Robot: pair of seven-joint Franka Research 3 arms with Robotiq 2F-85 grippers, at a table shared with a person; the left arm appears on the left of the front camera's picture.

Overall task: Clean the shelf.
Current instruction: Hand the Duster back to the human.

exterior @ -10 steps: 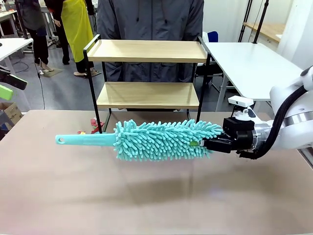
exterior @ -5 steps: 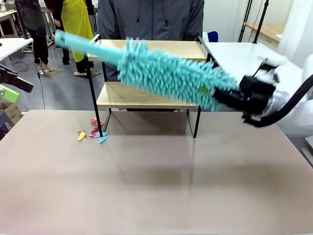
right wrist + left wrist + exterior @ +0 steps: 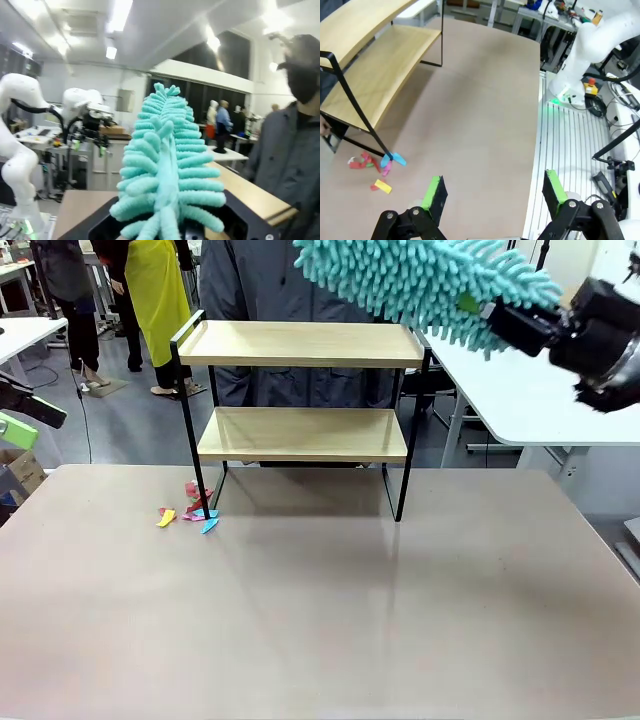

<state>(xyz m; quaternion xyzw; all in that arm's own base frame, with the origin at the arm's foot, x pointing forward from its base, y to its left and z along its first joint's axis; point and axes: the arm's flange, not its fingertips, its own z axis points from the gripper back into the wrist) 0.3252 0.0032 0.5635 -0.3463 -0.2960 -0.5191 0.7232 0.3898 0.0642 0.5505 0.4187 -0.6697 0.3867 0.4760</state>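
Nearest the robot's side, the brown table (image 3: 320,610) lay bare across its front half. At its left edge the left gripper (image 3: 492,192) hung with its jaws released, green pads (image 3: 432,192) wide apart and nothing between them; in the front view only a bit of it showed at the left margin (image 3: 25,412). Farther back, a small scatter of coloured scraps (image 3: 190,512) lay on the table just beside the front left leg of the shelf (image 3: 300,435). The shelf stood upright at the table's far edge, both wooden boards bare, its black frame and side rails intact. Above its top right corner, clear of the upper board, the right gripper (image 3: 510,322) held a teal fluffy duster (image 3: 420,280) by one end, jaws clenched on it, the duster raised and slanting up to the left. Behind the shelf stood a person in a grey jacket (image 3: 300,280).
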